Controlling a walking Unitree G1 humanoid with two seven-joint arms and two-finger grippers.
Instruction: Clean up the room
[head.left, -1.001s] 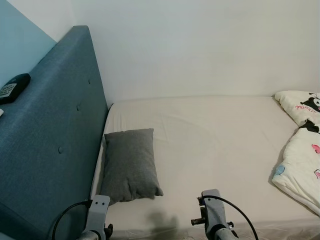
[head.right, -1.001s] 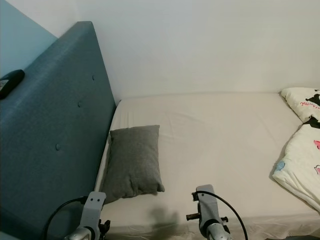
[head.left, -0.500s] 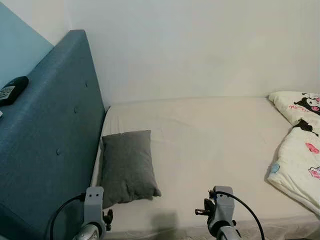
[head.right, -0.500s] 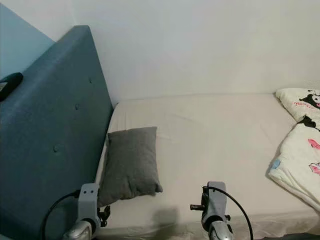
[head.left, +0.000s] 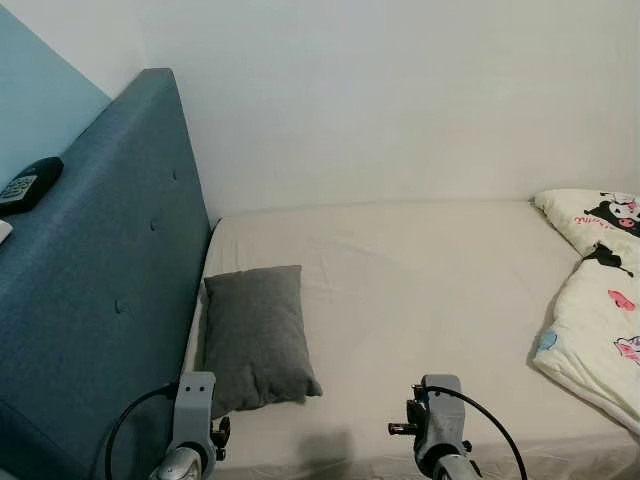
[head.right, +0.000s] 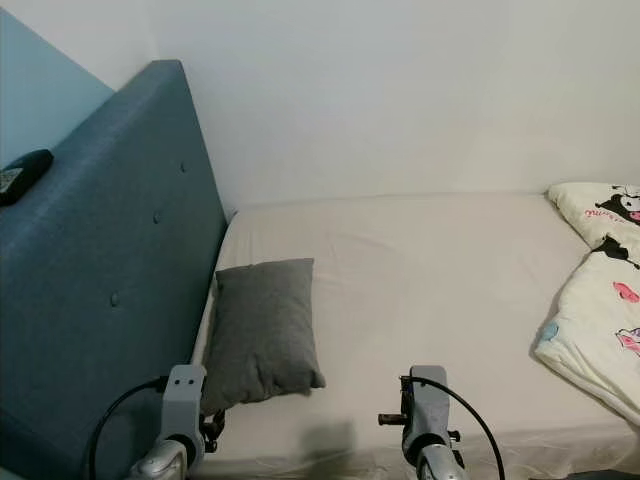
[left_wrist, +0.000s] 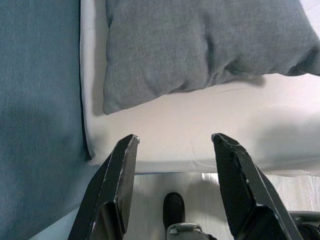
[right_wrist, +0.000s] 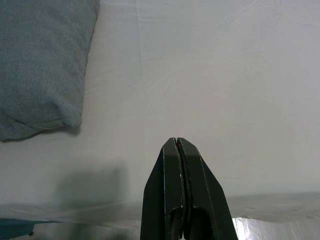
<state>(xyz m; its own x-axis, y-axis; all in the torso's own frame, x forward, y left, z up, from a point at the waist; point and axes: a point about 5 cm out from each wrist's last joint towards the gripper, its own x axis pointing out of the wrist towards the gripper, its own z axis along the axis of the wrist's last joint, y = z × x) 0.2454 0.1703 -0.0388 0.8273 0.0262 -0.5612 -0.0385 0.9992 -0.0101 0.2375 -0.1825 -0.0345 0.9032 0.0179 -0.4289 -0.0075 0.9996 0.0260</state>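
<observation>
A grey pillow (head.left: 257, 335) lies on the cream bed sheet (head.left: 420, 290) close to the blue headboard (head.left: 100, 270). A white quilt with cartoon prints (head.left: 598, 300) is bunched at the bed's right side. My left gripper (left_wrist: 175, 142) is open, held over the bed's near edge just short of the pillow (left_wrist: 200, 45), with nothing between its fingers. My right gripper (right_wrist: 178, 145) is shut and empty, hovering over the bare sheet (right_wrist: 215, 75) to the right of the pillow (right_wrist: 40, 65). Both wrists show low in the eye views, the left wrist (head.left: 192, 420) and the right wrist (head.left: 440, 430).
A dark remote-like device (head.left: 28, 183) rests on the headboard's top at the far left. A white wall (head.left: 400, 100) runs behind the bed. A strip of pale floor (left_wrist: 150, 200) shows below the mattress edge in the left wrist view.
The head camera has shifted slightly, so the whole scene sits a little lower and further left. Both arms stay low at the bed's near edge; pillow and quilt have not moved.
</observation>
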